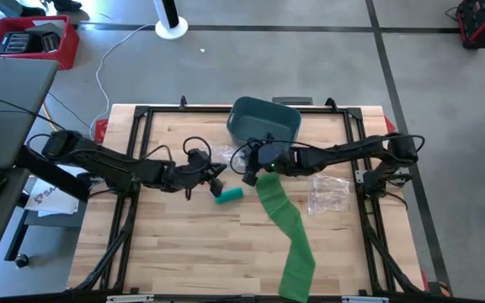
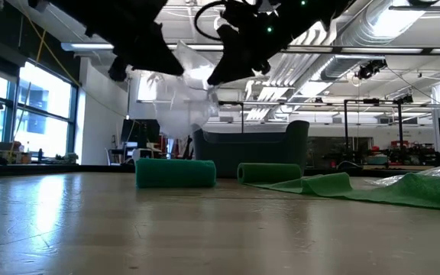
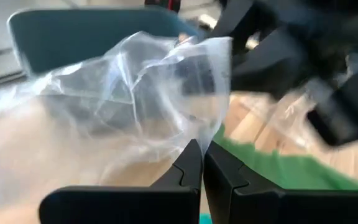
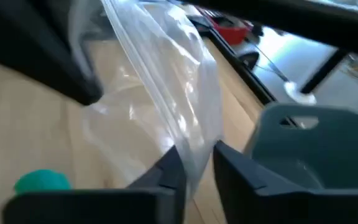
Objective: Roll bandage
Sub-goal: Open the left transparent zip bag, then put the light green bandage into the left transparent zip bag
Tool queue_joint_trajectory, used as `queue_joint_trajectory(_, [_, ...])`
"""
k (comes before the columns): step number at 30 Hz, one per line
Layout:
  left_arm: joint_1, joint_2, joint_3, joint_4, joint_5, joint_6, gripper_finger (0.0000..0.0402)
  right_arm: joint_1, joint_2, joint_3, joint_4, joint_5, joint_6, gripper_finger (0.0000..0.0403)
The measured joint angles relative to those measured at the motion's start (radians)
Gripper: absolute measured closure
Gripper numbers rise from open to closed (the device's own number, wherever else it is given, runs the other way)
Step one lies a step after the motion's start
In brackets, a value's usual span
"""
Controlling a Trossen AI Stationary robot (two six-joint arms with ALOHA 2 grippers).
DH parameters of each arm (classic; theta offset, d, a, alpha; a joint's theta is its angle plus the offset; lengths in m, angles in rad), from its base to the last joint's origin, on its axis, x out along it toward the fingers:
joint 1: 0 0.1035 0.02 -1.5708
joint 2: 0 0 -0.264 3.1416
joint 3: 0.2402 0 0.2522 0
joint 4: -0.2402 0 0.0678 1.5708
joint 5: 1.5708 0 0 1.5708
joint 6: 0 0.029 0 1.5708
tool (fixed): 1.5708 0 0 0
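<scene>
Both arms meet over the middle of the wooden worktop (image 1: pixel 183 252), holding a clear plastic bag (image 3: pixel 148 81) up in the air between them. The left gripper (image 3: pixel 201 163) has its fingers pressed together, pinching an edge of the bag. The right gripper (image 4: pixel 196 163) has its fingers slightly spread with the plastic running down through the gap; looks like it's only loosely around the film, but it's hard to say for sure. Down on the worktop, a rolled green bandage (image 1: pixel 230 194) lies just below the two grippers, and a second green bandage (image 1: pixel 286 231) sits beside it, rolled up at one end with the rest of the strip trailing out to the front edge of the worktop. A dark teal bin (image 1: pixel 263 122) sits behind all this, and another crumpled plastic wrapper (image 1: pixel 328 194) lies to the right of the strip.
</scene>
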Motion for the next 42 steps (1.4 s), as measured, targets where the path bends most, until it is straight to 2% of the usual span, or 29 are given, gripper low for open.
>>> queue_joint_trajectory(4, [0.002,-0.093,0.0,-0.241,0.019,-0.1,0.0401,0.0,-0.037,0.0,0.008,-0.13,-0.077,0.0265])
queue_joint_trajectory(7, [0.016,-0.168,0.001,-0.422,0.071,-0.166,0.0402,0.0,-0.051,0.0,0.01,-0.327,-0.14,0.0225])
queue_joint_trajectory(8, [0.024,-0.192,0.005,-0.485,0.089,-0.188,0.0401,0.0,-0.052,0.0,0.016,-0.407,-0.162,0.0216])
queue_joint_trajectory(11, [0.046,-0.243,0.028,-0.638,0.117,-0.234,0.0401,0.001,-0.043,0.0,0.011,-0.554,-0.221,0.0206])
queue_joint_trajectory(15, [0.088,-0.267,0.055,-0.742,0.197,-0.271,0.0401,0.0,0.009,0.0,0.001,-0.666,-0.292,0.0205])
queue_joint_trajectory(21, [0.149,-0.218,0.057,-0.743,0.378,-0.266,0.0401,-0.016,0.137,0.0,0.001,-0.677,-0.34,0.0205])
queue_joint_trajectory(26, [0.18,-0.139,0.057,-0.724,0.456,-0.242,0.0401,-0.042,0.237,0.032,-0.057,-0.678,-0.366,0.0205])
queue_joint_trajectory(31, [0.209,-0.071,0.057,-0.675,0.54,-0.2,0.0401,-0.053,0.34,0.103,-0.146,-0.737,-0.38,0.0205])
queue_joint_trajectory(38, [0.227,-0.037,0.057,-0.625,0.568,-0.167,0.0401,-0.059,0.398,0.169,-0.212,-0.772,-0.423,0.0213])
queue_joint_trajectory(42, [0.227,-0.037,0.057,-0.606,0.568,-0.162,0.0401,-0.065,0.393,0.165,-0.206,-0.756,-0.393,0.0267])
